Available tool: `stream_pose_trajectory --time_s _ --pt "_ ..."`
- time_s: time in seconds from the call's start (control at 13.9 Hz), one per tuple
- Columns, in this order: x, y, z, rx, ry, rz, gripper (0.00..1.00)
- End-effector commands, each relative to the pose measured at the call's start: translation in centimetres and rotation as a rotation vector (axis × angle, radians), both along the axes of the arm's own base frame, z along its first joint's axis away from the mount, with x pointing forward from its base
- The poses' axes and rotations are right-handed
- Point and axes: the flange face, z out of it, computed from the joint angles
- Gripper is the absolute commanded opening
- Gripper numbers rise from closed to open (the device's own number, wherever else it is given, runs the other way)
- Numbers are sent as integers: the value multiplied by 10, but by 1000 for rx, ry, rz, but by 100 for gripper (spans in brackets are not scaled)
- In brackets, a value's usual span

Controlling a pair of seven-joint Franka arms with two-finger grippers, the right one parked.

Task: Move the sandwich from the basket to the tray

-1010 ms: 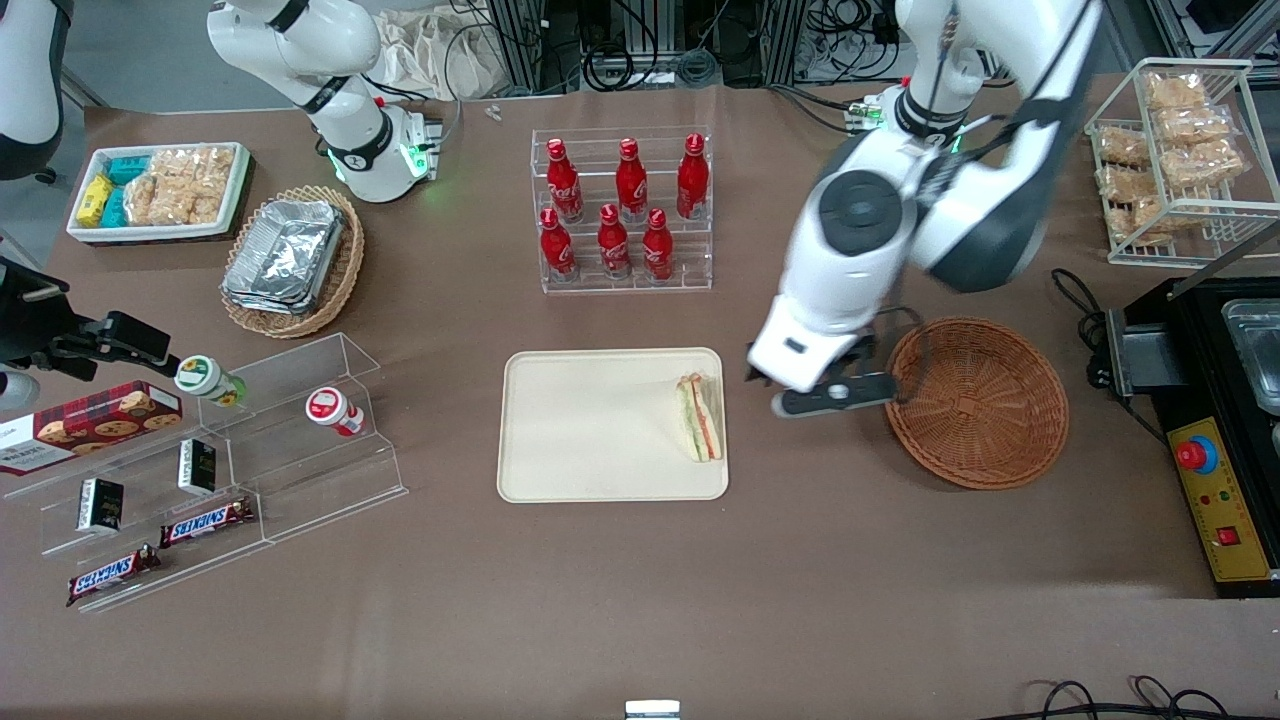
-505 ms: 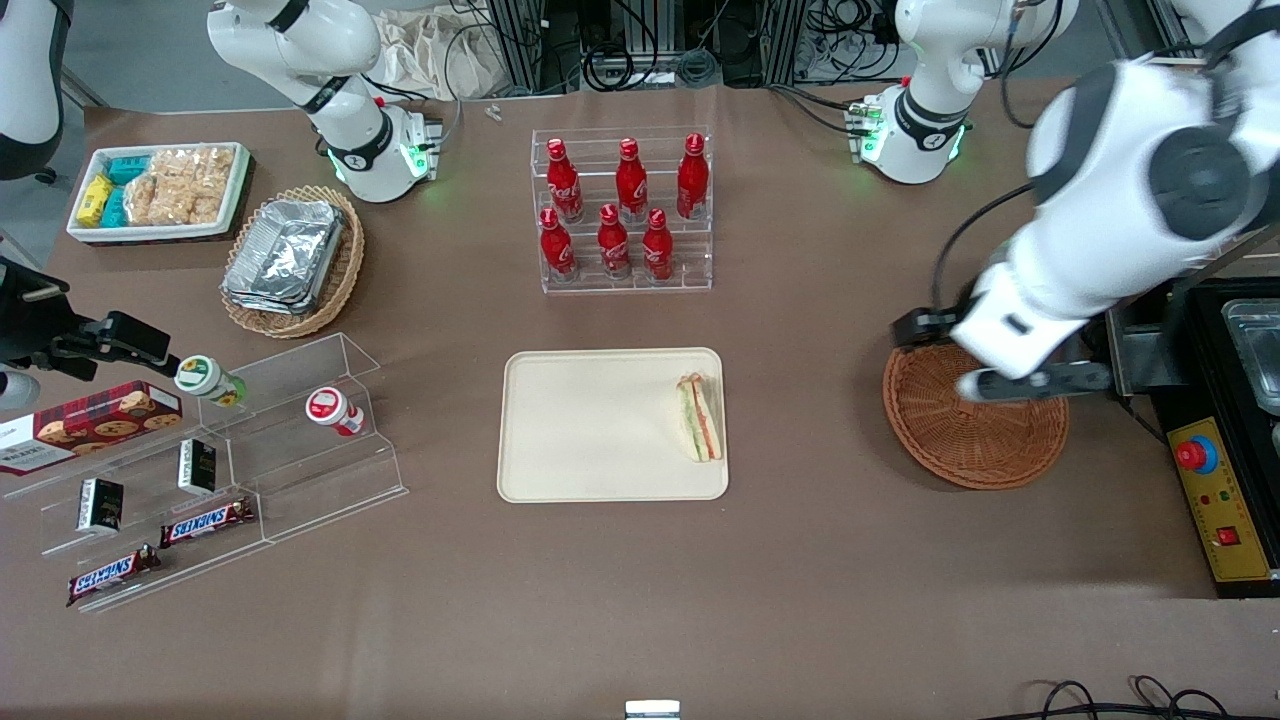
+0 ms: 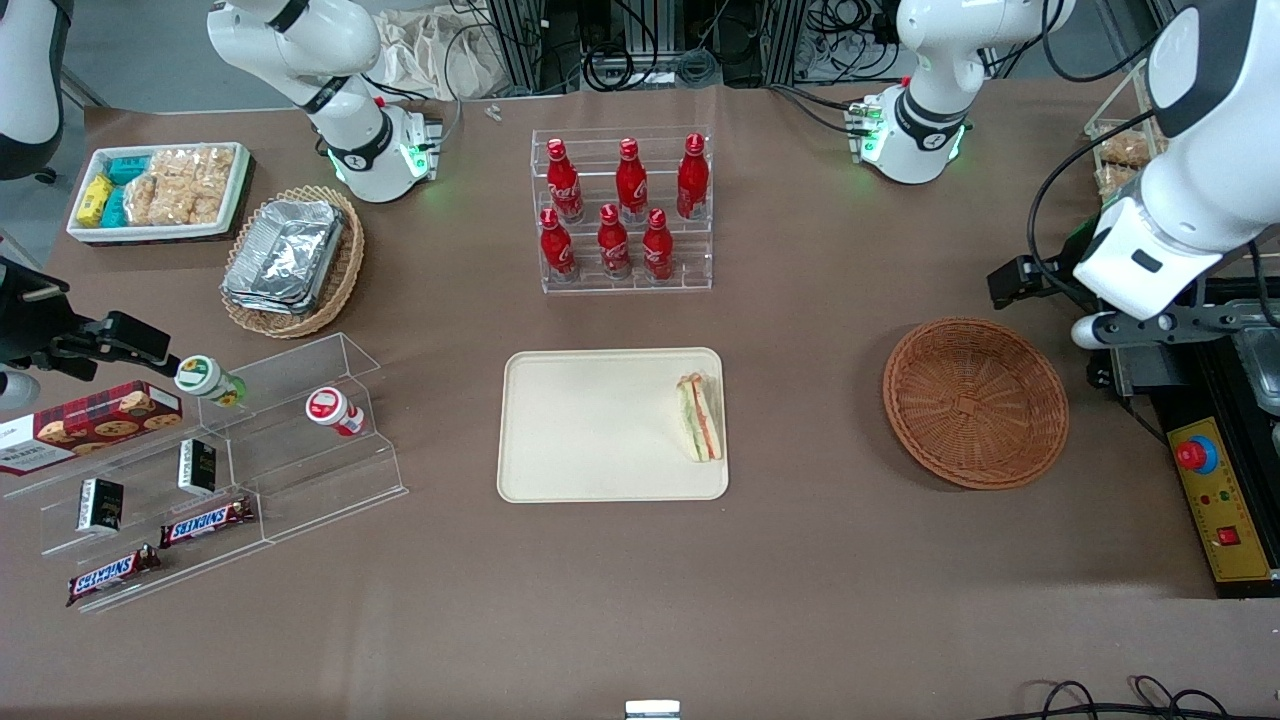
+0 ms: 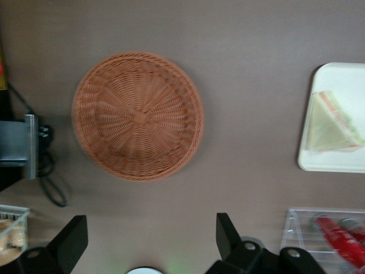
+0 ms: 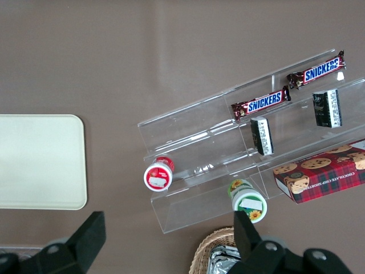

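Jaws: the jaws hang high above the desk at the working arm's end, spread wide and holding nothing; the wrist view shows both fingers well apart with bare desk between them.

Sandwich: the sandwich lies flat on the tray, at the tray's end nearest the jaws, close against the rim there.

Basket: the basket sits between the jaws and the tray, below the jaws and a little nearer the front camera; nothing is in it.

Direction from jaws: the sandwich is well apart from the jaws, toward the parked arm's end of the desk, with the whole basket lying in between.

Long axis: the wedge's long edge runs along the tray's short rim, toward and away from the front camera, its point toward the camera.

Task state: judged from this layout, the placing looks done; the only move left would be for the arm to go to rest, which needs no contact with the sandwich.

Risk: little, since the jaws are high and clear of both basket and tray.

Writing: two chocolate bars on the clear display rack read "SNICKERS"; a red box reads "CHOCOLATE CHIP"; the red bottles carry white script too small to read.
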Motion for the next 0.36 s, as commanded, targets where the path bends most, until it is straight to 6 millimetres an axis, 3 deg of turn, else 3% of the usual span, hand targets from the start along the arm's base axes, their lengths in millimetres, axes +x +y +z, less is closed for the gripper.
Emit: stream_pose_trajectory --time_s 0.0,0.29 --pt "-25 5 4 47 -15 -49 100" --pt "-18 10 8 49 -23 -26 100"
